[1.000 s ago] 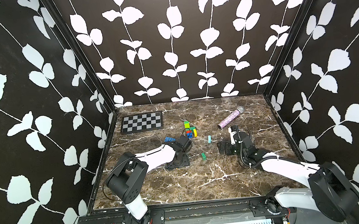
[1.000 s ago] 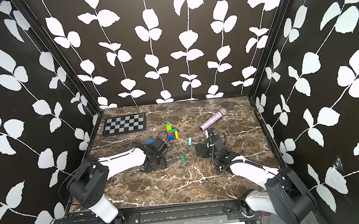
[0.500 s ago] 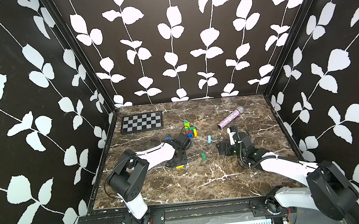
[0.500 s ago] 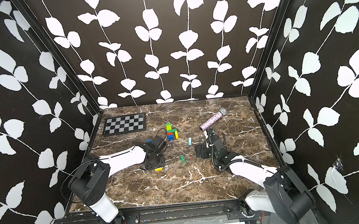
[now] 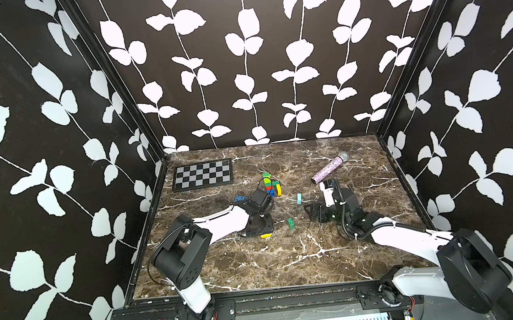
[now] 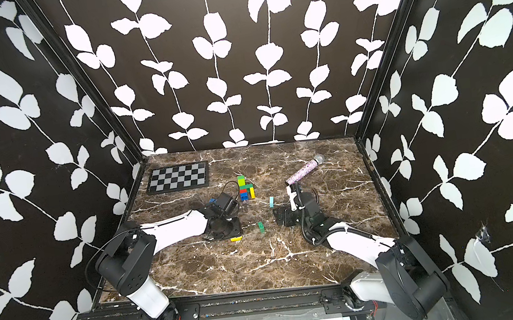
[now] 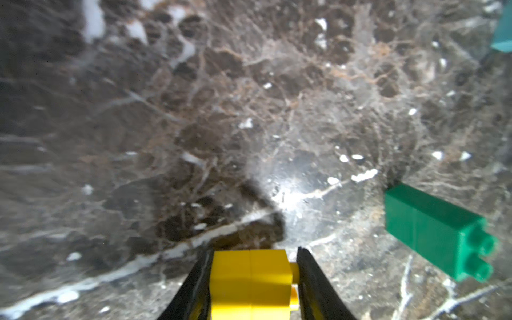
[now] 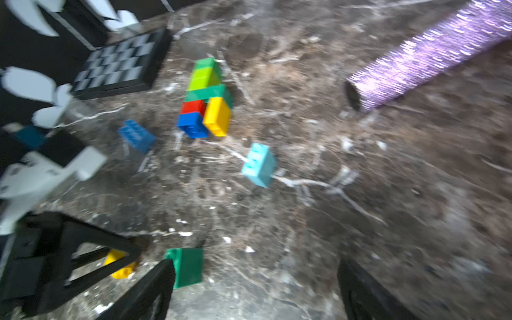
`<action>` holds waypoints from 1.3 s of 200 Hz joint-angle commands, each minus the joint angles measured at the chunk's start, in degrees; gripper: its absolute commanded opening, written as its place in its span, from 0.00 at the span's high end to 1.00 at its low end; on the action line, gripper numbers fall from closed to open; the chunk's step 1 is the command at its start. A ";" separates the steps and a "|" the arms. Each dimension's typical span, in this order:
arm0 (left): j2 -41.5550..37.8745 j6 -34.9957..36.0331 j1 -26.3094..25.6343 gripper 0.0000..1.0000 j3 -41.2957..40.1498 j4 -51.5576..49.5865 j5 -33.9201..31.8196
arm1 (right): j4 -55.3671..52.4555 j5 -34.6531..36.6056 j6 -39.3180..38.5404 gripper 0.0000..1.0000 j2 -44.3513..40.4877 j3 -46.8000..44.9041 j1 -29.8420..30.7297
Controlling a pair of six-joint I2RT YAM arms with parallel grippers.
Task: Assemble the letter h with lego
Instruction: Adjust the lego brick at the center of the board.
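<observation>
Black walls (image 5: 236, 54) printed with white leafy vines close in three sides of my workspace, and a brown marble-look tabletop (image 5: 260, 265) veined in white fills the floor between them. Far beyond my left pincer (image 7: 255, 250), in the back corner, lies the black-and-grey chequered board (image 5: 202, 174). Just beyond my right pincer (image 8: 256, 266) a glittery purple microphone (image 5: 328, 169) lies on its side, pointing toward the back wall. Past both pincers, nearer the left one, sits the joined cluster of lego (image 5: 270, 184): lime, dark green, red, blue and yellow bricks flat on the marble.

My left pincer is low over the tabletop with its jaws clamped on a yellow brick (image 7: 249, 279). My right pincer stands with its jaws wide apart and nothing between them. A dark green brick (image 5: 291, 223) lies on the marble between the two pincers, near one finger of the right. A light blue brick (image 5: 299, 198) stands ahead of the right pincer, and a blue brick (image 5: 239, 199) lies just behind my left wrist.
</observation>
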 commanded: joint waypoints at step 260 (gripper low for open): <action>-3.49 -24.54 -2.71 0.73 -3.54 38.74 20.94 | 13.03 -10.51 -0.31 0.56 3.29 1.36 4.80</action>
